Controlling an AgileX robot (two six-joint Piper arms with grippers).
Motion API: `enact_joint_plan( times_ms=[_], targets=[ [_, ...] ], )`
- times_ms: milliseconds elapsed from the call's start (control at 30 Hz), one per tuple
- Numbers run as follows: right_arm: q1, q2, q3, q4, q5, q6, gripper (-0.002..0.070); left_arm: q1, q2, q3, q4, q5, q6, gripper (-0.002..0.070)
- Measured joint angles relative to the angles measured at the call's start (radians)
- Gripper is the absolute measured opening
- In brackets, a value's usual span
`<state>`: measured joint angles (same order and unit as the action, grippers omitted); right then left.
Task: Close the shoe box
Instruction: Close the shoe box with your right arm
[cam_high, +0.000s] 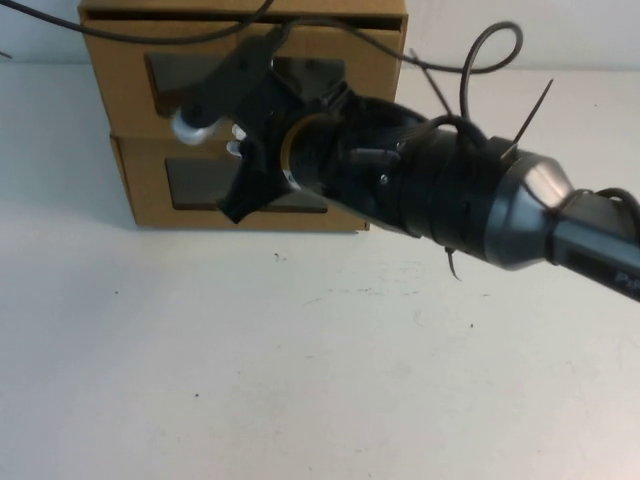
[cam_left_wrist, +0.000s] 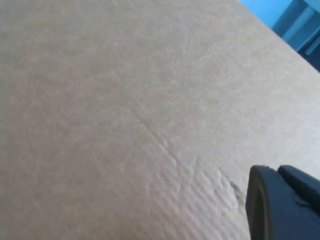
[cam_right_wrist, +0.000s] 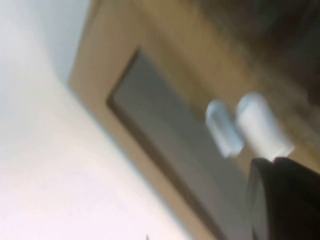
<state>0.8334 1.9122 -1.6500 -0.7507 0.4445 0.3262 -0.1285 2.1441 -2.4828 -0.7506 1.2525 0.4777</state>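
Two stacked boxes stand at the table's far edge; my right gripper (cam_high: 235, 130) sits at the shoe box (cam_high: 150, 185) front, finger spread unclear. Left gripper (cam_left_wrist: 280, 205) hugs cardboard, likewise unclear. Next I'd push the drawer inward.

A white table (cam_high: 300, 380) spreads out, lightly speckled, meeting a pale wall (cam_high: 560, 30) behind.

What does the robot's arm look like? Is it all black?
Mostly black. The right arm is a thick dark tube with a shiny grey collar, a brass-coloured ring near the wrist, and thin black cables looping off it. Its right gripper, reaching over the stacked cardboard boxes, is black with pale tips. Of the left gripper, pressed near cardboard, only a black edge shows.
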Motion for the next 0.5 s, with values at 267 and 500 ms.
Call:
enact_joint_plan(
  times_ms=[267, 500],
  targets=[
    [-0.031, -0.056, 0.0, 0.002, -0.108, 0.042, -0.0013, 0.0, -0.005, -0.003, 0.044, 0.002, 0.0, -0.0006],
    [-0.063, -0.056, 0.0, 0.0, -0.177, 0.095, -0.0013, 0.014, -0.005, -0.003, 0.053, 0.004, 0.0, -0.0006]
  ],
)
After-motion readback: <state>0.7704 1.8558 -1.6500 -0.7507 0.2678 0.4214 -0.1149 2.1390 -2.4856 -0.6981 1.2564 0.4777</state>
